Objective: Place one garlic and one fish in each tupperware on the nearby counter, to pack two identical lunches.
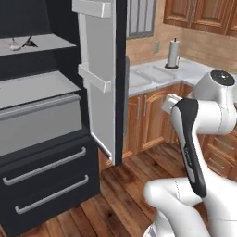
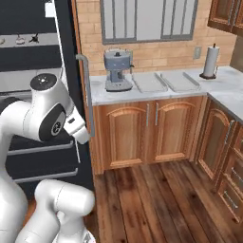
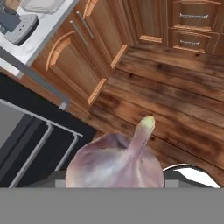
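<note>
My gripper (image 3: 114,178) is shut on a pale pinkish garlic (image 3: 116,164), whose pointed tip rises between the jaws in the hand view; the fingertips are mostly hidden behind the bulb. It hangs over the wooden floor, beside the dark fridge. Two pale tupperware trays (image 2: 149,81) (image 2: 179,80) lie side by side on the marble counter (image 2: 223,88). One tray corner (image 3: 41,4) shows in the hand view. On the fridge's upper shelf sit another garlic (image 1: 15,46) and a small dark fish (image 1: 30,42).
The fridge door (image 1: 99,78) stands open between the shelves and the counter. A grey coffee machine (image 2: 117,70) stands left of the trays, and a paper towel roll (image 2: 210,61) to their right. Brown cabinet doors (image 2: 142,130) run below the counter.
</note>
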Motion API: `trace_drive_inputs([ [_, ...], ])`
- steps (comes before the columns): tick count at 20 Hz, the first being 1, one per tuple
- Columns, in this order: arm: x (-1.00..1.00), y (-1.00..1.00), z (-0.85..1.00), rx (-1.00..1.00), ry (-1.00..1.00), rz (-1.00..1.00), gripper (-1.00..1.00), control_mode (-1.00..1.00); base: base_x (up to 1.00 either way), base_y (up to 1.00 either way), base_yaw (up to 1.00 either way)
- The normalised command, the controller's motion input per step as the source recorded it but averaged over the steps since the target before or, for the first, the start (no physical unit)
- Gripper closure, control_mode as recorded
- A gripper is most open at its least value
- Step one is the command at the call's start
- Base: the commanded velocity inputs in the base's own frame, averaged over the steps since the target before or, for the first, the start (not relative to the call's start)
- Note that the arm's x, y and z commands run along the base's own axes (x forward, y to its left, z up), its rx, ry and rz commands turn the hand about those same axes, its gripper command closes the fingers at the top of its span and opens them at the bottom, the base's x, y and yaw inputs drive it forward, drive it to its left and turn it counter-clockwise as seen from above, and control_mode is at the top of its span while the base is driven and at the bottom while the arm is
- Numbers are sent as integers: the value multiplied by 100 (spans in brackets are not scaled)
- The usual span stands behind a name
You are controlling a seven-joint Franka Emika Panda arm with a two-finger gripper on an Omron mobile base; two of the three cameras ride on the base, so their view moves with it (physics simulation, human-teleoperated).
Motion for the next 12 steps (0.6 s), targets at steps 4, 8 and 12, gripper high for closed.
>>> trace_drive_inputs([
  [4,0,0,0,0,0,0,100,100,100,-100,3],
  [8,0,0,0,0,0,0,100,100,100,-93,11],
  [12,0,0,0,0,0,0,100,100,100,-81,22],
])
